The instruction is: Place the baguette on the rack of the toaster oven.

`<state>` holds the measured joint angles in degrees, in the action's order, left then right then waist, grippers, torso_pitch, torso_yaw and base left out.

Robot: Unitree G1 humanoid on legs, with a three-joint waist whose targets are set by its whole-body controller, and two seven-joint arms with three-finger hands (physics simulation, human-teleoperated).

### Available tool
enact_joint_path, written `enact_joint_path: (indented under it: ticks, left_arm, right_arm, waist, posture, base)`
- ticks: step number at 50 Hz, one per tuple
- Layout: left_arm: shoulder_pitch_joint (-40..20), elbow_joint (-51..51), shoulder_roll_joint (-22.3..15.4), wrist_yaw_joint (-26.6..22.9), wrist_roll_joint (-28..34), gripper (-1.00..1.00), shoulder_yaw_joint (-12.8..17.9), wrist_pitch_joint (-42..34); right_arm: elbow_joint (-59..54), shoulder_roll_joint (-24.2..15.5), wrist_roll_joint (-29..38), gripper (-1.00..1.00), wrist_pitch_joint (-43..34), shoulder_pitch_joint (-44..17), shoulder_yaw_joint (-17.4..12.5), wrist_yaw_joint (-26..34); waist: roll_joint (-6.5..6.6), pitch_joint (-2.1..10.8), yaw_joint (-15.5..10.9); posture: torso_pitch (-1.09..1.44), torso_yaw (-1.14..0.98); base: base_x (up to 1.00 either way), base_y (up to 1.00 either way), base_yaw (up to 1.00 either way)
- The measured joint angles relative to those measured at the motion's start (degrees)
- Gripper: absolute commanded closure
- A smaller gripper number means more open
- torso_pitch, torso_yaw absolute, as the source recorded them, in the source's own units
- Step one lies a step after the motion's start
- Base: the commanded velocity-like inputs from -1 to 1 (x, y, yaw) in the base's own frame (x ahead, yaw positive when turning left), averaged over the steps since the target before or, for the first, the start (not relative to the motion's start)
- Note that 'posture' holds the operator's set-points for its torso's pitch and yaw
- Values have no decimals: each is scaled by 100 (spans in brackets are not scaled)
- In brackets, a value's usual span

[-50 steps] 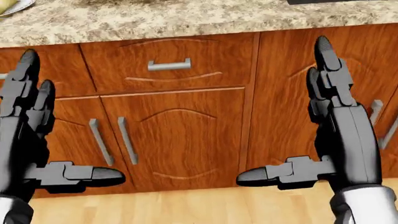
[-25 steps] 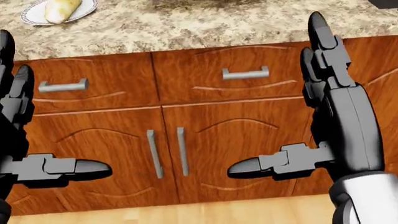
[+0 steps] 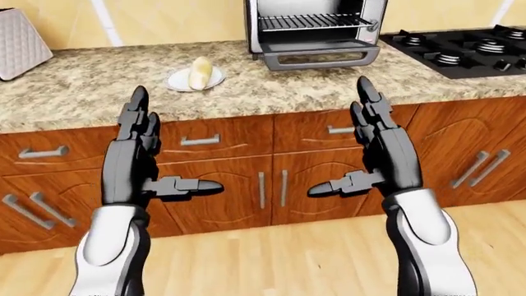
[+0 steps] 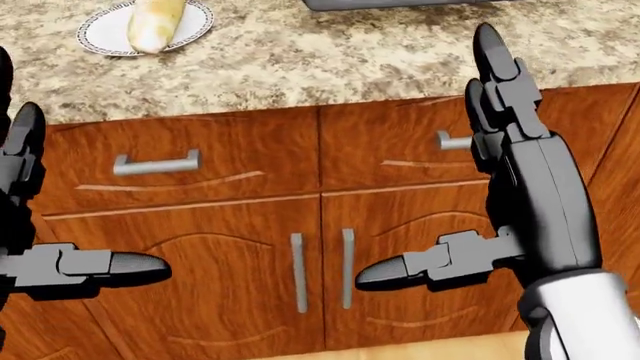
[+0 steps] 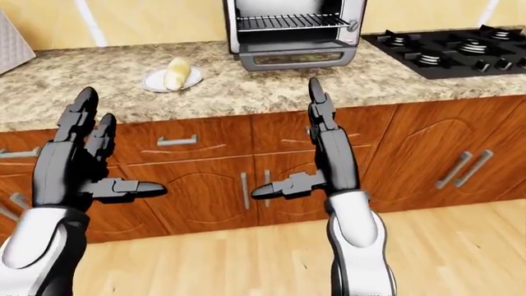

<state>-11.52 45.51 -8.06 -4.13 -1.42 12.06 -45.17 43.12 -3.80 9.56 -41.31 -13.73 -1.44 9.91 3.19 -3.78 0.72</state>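
A pale baguette point(image 3: 199, 72) lies on a small white plate point(image 3: 179, 84) on the granite counter point(image 3: 98, 92), left of the toaster oven point(image 3: 315, 28). The oven's door point(image 3: 322, 58) hangs open and its wire rack point(image 3: 312, 22) shows inside. My left hand point(image 3: 156, 148) and right hand point(image 3: 352, 145) are raised before the cabinet doors, below the counter edge. Both are open, fingers straight up, thumbs pointing inward, holding nothing. In the head view the baguette point(image 4: 155, 22) sits at the top left.
A black gas hob point(image 3: 464, 49) lies at the right of the counter. A quilted white appliance point(image 3: 20, 43) stands at the far left. Wooden cabinets with metal handles point(image 3: 271, 188) run under the counter, above a light wood floor point(image 3: 279, 259).
The whole head view has shifted: the cabinets slide right and down, and the plate with the baguette comes further into view at the top left. Both hands stay open.
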Motion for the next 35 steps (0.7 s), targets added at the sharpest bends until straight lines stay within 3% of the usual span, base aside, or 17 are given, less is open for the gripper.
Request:
enact_joint_path:
  ticks: [1, 3, 4, 7, 11, 19, 22, 27, 32, 33, 35]
  left_arm:
    - [5, -18, -5, -11, -10, -100, -34, -22]
    - [-19, 23, -10, -20, -21, -100, -39, -75]
    - [-42, 74, -21, -19, -22, -100, -14, -83]
    - [-98, 300, -73, -3, -27, -100, 127, -145]
    - [-226, 457, -222, 36, -55, -100, 395, -505]
    - [-1590, 367, -862, 88, -297, -100, 468, -1275]
    - [-2094, 96, -1070, 137, -385, -100, 406, -1418]
    - [-2788, -585, -1279, 144, -617, -100, 287, -1410]
    - [-2675, -307, -1208, 330, -843, -100, 356, -1477]
    - [-2549, -115, -1189, 381, -895, -100, 404, -1462]
    - [-2426, 86, -1220, 482, -972, -100, 506, -1484]
  right_arm:
    - [-37, 18, 22, -100, -13, 44, 5, -10]
    - [-54, 33, 19, -100, -63, 28, 14, -5]
    - [0, 26, 12, -100, -64, -18, 22, 1]
    - [291, -16, 4, -100, -33, -197, 68, 47]
    - [446, -16, -63, -100, -324, -389, 121, 174]
    - [343, -398, -181, -100, -1098, -1727, -265, 170]
    - [88, -593, -222, -100, -1211, -2209, -258, 167]
    - [-418, -927, -291, -100, -1420, -2858, -463, 221]
    - [-185, -1011, -317, -100, -1694, -3232, -526, 184]
    - [108, -947, -314, -100, -1724, -3148, -488, 138]
    - [516, -889, -345, -100, -1765, -3013, -350, 117]
  waist:
    - [-92, 1, 15]
    - [-253, 133, 44]
    - [-231, 180, 67]
    - [37, 99, 77]
    - [110, 72, -127]
    - [-361, -34, -171]
    - [-607, 58, -259]
    - [-343, 67, -215]
    - [-12, 17, -18]
    - [28, 26, -19]
    - [-72, -6, -83]
  posture:
    - [0, 0]
    - [0, 0]
    - [0, 0]
    - [0, 0]
    - [0, 0]
    - [0, 0]
    - [0, 0]
    - [0, 0]
    - [0, 0]
    - [0, 0]
    - [0, 0]
  base:
    - [22, 13, 0]
    - [20, 10, 0]
    - [22, 8, 0]
    - [22, 8, 0]
    - [4, 0, 0]
    - [0, 0, 0]
    - [0, 0, 0]
    - [3, 0, 0]
    - [34, 0, 0]
    - [40, 0, 0]
    - [43, 0, 0]
